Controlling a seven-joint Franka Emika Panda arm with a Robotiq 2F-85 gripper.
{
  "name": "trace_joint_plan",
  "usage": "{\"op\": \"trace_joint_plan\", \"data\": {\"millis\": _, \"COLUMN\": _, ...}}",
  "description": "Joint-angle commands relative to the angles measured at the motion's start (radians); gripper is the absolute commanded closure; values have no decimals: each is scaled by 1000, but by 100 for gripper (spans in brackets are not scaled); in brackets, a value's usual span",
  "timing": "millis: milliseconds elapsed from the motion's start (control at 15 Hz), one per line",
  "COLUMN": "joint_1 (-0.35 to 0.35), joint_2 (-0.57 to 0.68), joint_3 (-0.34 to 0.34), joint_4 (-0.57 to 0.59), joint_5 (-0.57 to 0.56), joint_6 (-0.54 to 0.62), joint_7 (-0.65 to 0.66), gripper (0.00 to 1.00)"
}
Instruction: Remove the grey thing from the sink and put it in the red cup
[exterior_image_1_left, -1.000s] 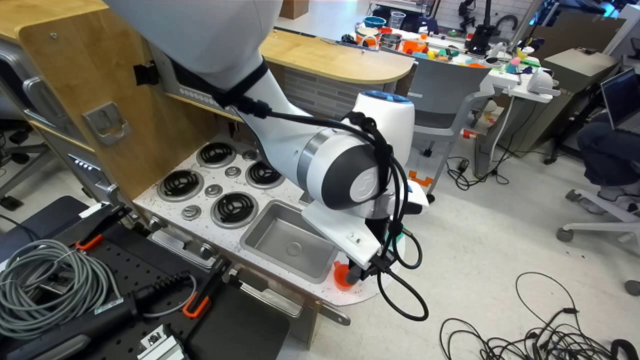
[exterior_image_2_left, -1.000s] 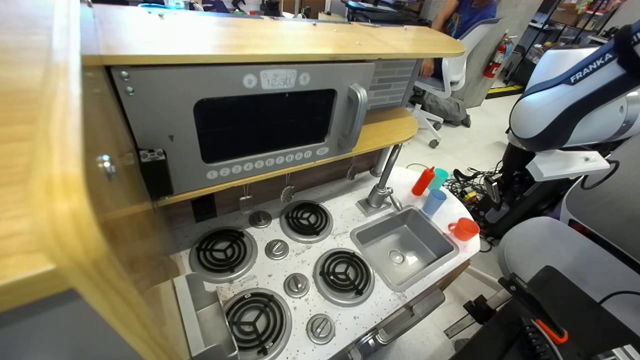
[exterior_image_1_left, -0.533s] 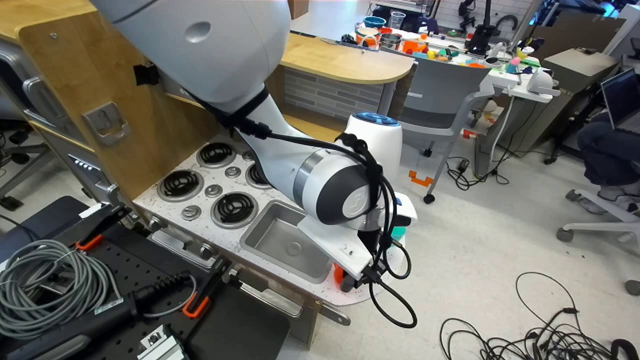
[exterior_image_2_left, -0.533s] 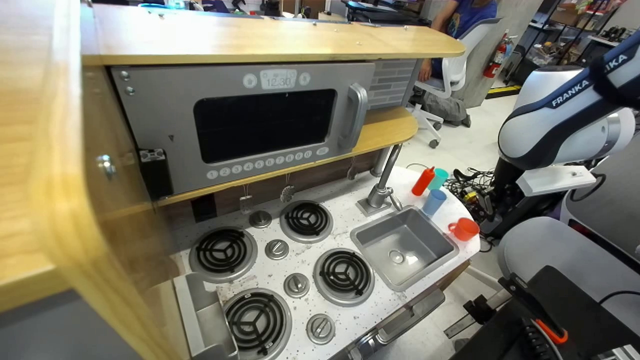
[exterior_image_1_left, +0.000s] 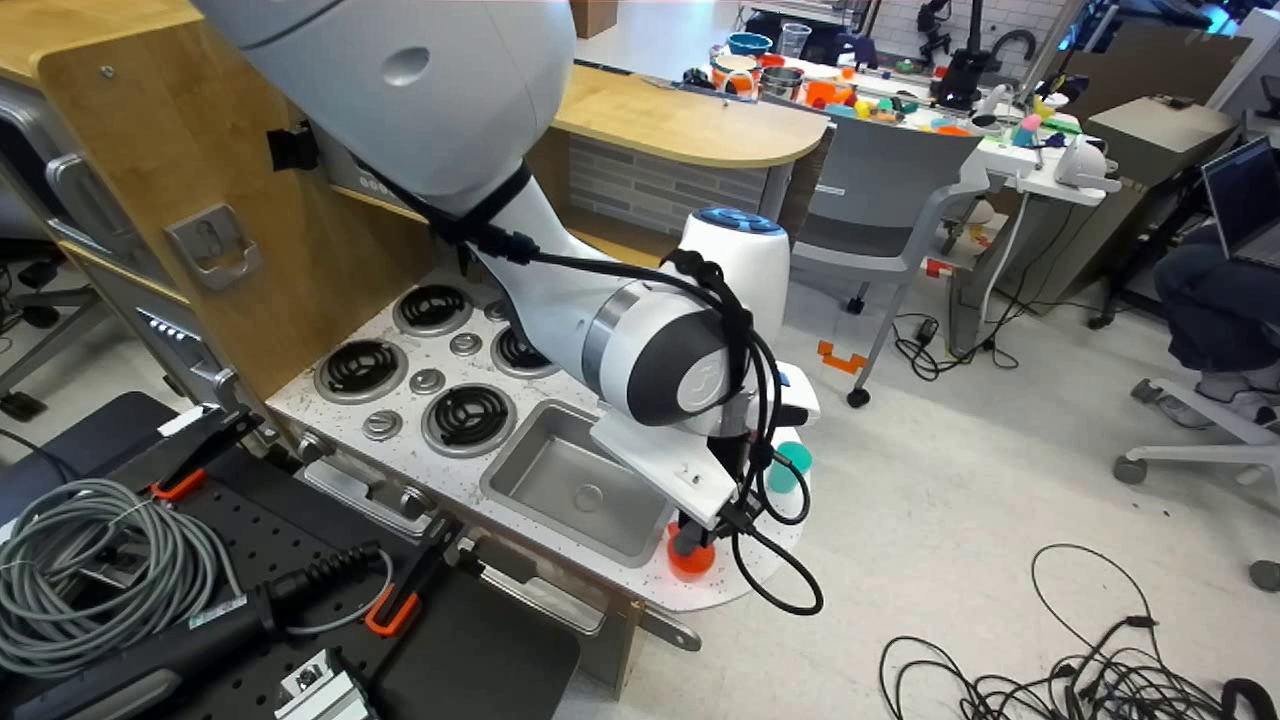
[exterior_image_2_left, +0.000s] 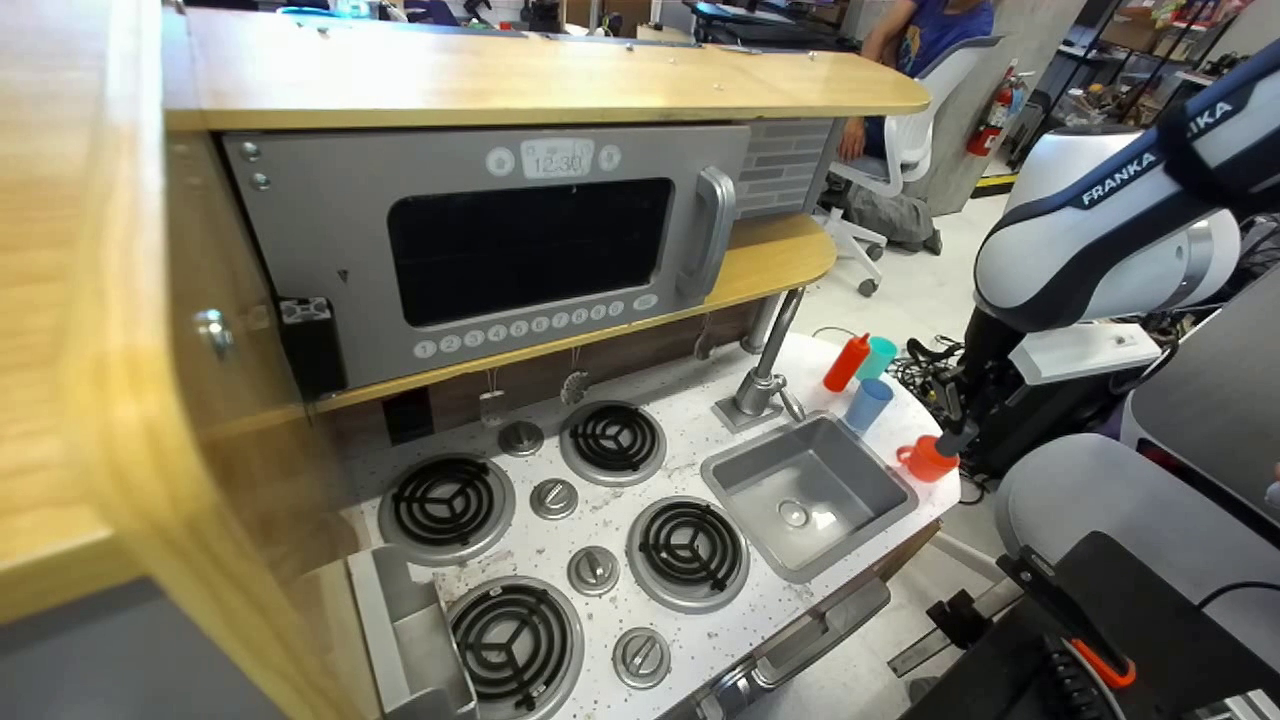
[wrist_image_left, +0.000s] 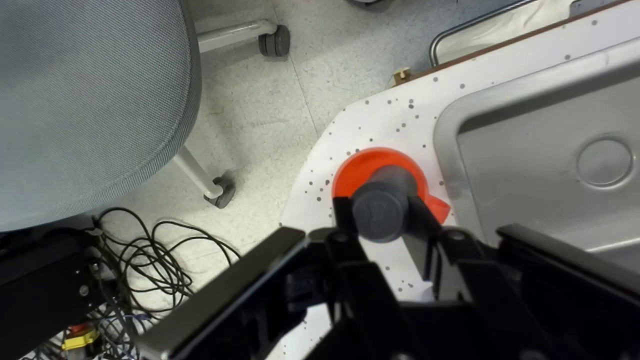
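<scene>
The grey thing is a dark grey cylinder, seen end-on in the wrist view (wrist_image_left: 380, 215) and small in both exterior views (exterior_image_1_left: 687, 543) (exterior_image_2_left: 957, 440). My gripper (wrist_image_left: 382, 207) is shut on it, one black finger on each side. The red cup (wrist_image_left: 357, 167) stands upright on the counter beside the sink; it also shows in both exterior views (exterior_image_1_left: 692, 566) (exterior_image_2_left: 924, 462). The cylinder's far end lies over the cup's opening in the wrist view. I cannot tell whether it is inside the rim or just above it. The sink (wrist_image_left: 530, 165) holds nothing visible.
A blue cup (exterior_image_2_left: 868, 404), a teal cup (exterior_image_2_left: 877, 357) and a red bottle (exterior_image_2_left: 847, 362) stand on the counter behind the red cup. The faucet (exterior_image_2_left: 765, 375) rises behind the sink. The counter's rounded edge runs close to the cup, with a grey chair (wrist_image_left: 90, 100) beyond.
The gripper, still holding the grey cylinder, has moved toward the red cup. The cylinder was beside the cup in an exterior view and now overlaps its rim. The cup has not moved.
</scene>
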Motion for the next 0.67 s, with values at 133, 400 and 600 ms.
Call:
{"op": "trace_joint_plan", "data": {"millis": 133, "joint_1": -5, "joint_2": 31, "joint_3": -1, "joint_4": 41, "joint_5": -3, "joint_6": 5, "joint_7": -28, "gripper": 93}}
{"op": "trace_joint_plan", "data": {"millis": 400, "joint_1": -1, "joint_2": 58, "joint_3": 0, "joint_4": 67, "joint_5": -5, "joint_6": 1, "joint_7": -30, "gripper": 93}}
{"op": "trace_joint_plan", "data": {"millis": 600, "joint_1": 4, "joint_2": 92, "joint_3": -2, "joint_4": 94, "joint_5": -5, "joint_6": -1, "joint_7": -25, "gripper": 93}}
